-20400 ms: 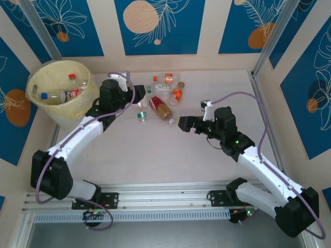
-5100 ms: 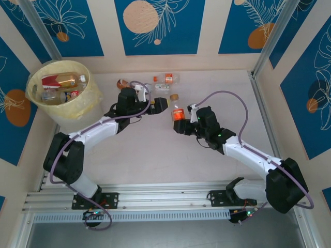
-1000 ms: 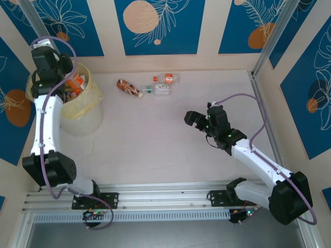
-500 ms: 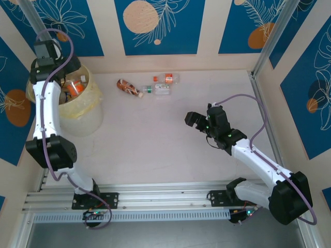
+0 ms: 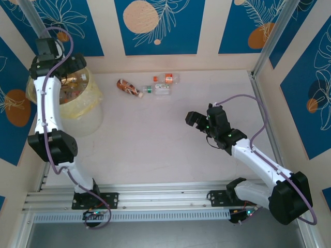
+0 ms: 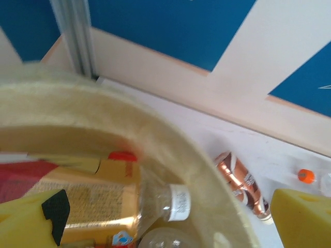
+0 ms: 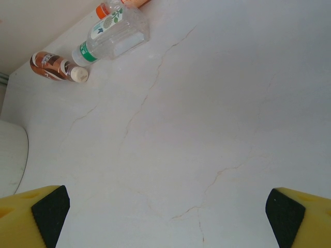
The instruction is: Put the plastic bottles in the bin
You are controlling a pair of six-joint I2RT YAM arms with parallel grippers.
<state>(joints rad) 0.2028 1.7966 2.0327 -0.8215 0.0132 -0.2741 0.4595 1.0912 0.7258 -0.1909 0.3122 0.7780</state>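
Note:
The bin (image 5: 87, 106), a pale-yellow bucket, stands at the far left. My left gripper (image 5: 57, 72) hangs open over its mouth with nothing between its fingers. In the left wrist view (image 6: 165, 227) it looks down past the bin's rim (image 6: 170, 150) at several plastic bottles inside, one with a white cap (image 6: 179, 202). On the table lie a brown bottle (image 5: 127, 87), a clear green-capped bottle (image 5: 158, 89) and an orange-labelled bottle (image 5: 166, 78). My right gripper (image 5: 192, 119) is open and empty over bare table, well short of them (image 7: 165, 222).
The right wrist view shows the brown bottle (image 7: 51, 66) and the clear green-labelled bottle (image 7: 116, 33) far ahead, and the bin's wall (image 7: 10, 155) at the left edge. Patterned walls and metal posts enclose the table (image 5: 155, 139).
My left gripper has opened above the bin and the orange bottle it held has dropped in. The wrist moved well across and a little up over the rim. The right arm has moved a little and its gripper is lower.

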